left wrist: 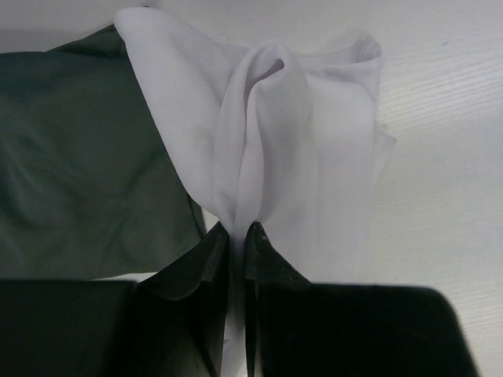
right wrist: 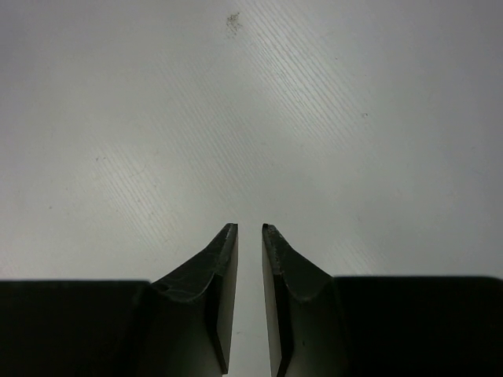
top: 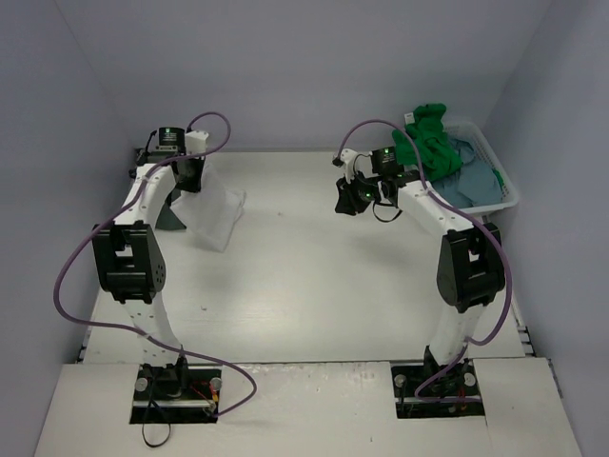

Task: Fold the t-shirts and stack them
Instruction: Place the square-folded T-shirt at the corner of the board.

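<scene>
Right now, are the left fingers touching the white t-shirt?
Touching. The left wrist view shows the left fingers closed on a fold of the white t-shirt, cloth pinched between them.

Both the left arm (top: 128,262) and the right arm (top: 466,267) are made of white shells with black joint blocks. A purple cable (top: 65,286) runs in loops along each one. Each base sits on a black plate (top: 190,400) with silver bolts. The right gripper (right wrist: 249,228) has two black, wedge-shaped fingers (right wrist: 208,283).
</scene>
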Available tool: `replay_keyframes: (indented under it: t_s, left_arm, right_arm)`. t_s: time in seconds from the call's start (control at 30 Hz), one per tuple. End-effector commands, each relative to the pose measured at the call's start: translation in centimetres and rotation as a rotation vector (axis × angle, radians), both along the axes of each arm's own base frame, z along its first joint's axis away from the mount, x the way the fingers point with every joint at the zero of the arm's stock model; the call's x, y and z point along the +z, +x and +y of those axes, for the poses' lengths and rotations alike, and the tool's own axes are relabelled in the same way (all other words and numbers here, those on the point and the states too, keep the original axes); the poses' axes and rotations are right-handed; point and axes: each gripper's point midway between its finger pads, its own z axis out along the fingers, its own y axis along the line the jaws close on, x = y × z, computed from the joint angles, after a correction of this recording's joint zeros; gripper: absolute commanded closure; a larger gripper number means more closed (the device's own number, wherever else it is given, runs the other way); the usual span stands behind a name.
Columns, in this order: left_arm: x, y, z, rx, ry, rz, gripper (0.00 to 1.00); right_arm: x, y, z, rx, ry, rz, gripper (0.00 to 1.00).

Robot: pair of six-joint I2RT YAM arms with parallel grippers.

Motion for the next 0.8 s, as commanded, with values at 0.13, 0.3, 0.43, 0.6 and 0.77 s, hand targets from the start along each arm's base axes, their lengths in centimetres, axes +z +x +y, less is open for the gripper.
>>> replay_keyframes:
  t_s: [0.13,0.3,0.43,0.6,0.77]
  left_arm:
    - [7.7,2.5,2.9,0.043,0.038,-0.223,1.00]
    - [9.0,2.8,3.9,0.072,0.022,-0.245,1.00]
    - [9.9,2.9,4.8,0.088,0.029,-0.267,1.00]
    - [10.3,3.1,6.0,0.108,0.022,-0.278,1.00]
    - [10.3,3.3,6.9,0.125,0.030,-0.286,1.00]
  right_arm:
    - [3.6,-0.2,0.9,0.027,0.046,-0.079,0.85]
    - [3.4,-0.2,1.0,0.030,0.046,-0.076,0.85]
    - [3.2,-0.3,1.3,0.034,0.042,-0.073,0.85]
    - [3.0,-0.5,1.5,0.042,0.039,-0.068,0.85]
    - [2.9,-0.5,1.5,0.042,0.038,-0.065,0.86]
